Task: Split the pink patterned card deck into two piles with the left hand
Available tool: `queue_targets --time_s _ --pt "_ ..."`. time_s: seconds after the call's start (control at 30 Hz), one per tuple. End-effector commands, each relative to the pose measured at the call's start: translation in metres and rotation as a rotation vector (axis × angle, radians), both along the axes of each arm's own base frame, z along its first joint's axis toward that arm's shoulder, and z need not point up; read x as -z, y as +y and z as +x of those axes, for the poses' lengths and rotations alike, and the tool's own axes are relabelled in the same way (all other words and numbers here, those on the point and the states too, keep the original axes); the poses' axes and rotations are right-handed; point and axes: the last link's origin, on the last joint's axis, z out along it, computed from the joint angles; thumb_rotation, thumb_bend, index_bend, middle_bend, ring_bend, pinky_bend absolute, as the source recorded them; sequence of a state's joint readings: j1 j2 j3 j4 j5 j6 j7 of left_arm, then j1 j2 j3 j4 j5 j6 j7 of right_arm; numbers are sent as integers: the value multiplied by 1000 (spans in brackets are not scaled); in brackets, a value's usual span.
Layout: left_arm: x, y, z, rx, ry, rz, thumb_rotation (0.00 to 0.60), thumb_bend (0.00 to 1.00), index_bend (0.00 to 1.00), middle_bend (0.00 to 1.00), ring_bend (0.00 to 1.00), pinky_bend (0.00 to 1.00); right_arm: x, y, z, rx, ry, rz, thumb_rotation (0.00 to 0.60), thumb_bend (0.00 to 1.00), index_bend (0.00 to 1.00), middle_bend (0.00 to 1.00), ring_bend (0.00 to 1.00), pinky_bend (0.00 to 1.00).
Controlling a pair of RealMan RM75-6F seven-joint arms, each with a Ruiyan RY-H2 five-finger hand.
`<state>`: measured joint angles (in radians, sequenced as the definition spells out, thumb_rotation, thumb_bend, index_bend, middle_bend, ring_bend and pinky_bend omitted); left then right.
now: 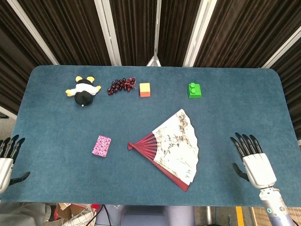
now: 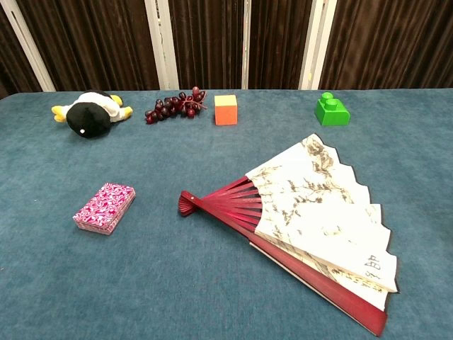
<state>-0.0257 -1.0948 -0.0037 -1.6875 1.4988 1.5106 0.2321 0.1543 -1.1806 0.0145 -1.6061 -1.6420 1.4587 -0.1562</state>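
The pink patterned card deck (image 1: 101,146) (image 2: 105,207) lies as one stack on the blue table, left of centre. My left hand (image 1: 8,160) hovers at the table's left edge in the head view, fingers spread and holding nothing, well to the left of the deck. At the right edge my right hand (image 1: 253,160) is also spread with nothing in it. Neither hand shows in the chest view.
An unfolded paper fan (image 1: 172,147) (image 2: 311,216) with red ribs lies just right of the deck. Along the far side sit a plush penguin (image 1: 83,91), dark grapes (image 1: 122,85), an orange cube (image 1: 145,89) and a green brick (image 1: 194,90).
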Motion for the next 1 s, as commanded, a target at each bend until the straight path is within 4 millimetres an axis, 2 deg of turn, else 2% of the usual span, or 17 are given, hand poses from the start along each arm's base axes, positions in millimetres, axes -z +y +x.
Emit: queue_targets --time_s 0.03,0.23,0.43,0.53,0.57,0.63,0.7,0.77,0.87,1.0 --pt "0 0 0 0 0 -1 600 0 0 0 0 0 0 0 0 0 -1 0 600 369 0 0 0 36" --pt "2 1 -1 -2 11 -19 600 0 0 0 0 0 0 0 1 -1 -4 -1 600 369 0 0 0 36" --pt "5 14 6 25 63 -55 600 0 0 0 0 8 1 0 1 -1 -4 6 600 368 0 0 0 36" --pt "8 29 16 52 99 -70 600 0 0 0 15 159 1 0 1 0 -12 6 600 369 0 0 0 36" --pt "9 34 18 57 105 -74 600 0 0 15 61 256 1 0 1 -1 -13 7 600 369 0 0 0 36" --pt "14 47 26 68 119 -92 600 0 0 117 221 424 1 -1 2 -3 -13 11 600 369 0 0 0 36" --pt "20 59 33 68 127 -113 600 3 15 354 473 599 2 -1 2 -5 -14 14 600 369 0 0 0 36" --pt "28 71 40 64 126 -140 600 15 49 496 592 687 2 -1 2 -6 -16 16 600 369 0 0 0 36" --pt "43 88 49 46 116 -192 600 34 91 612 683 761 2 -1 2 -4 -20 17 600 369 0 0 0 36" --pt "68 112 63 22 109 -256 600 34 101 601 684 773 2 -1 2 -4 -26 18 600 369 0 0 0 36"
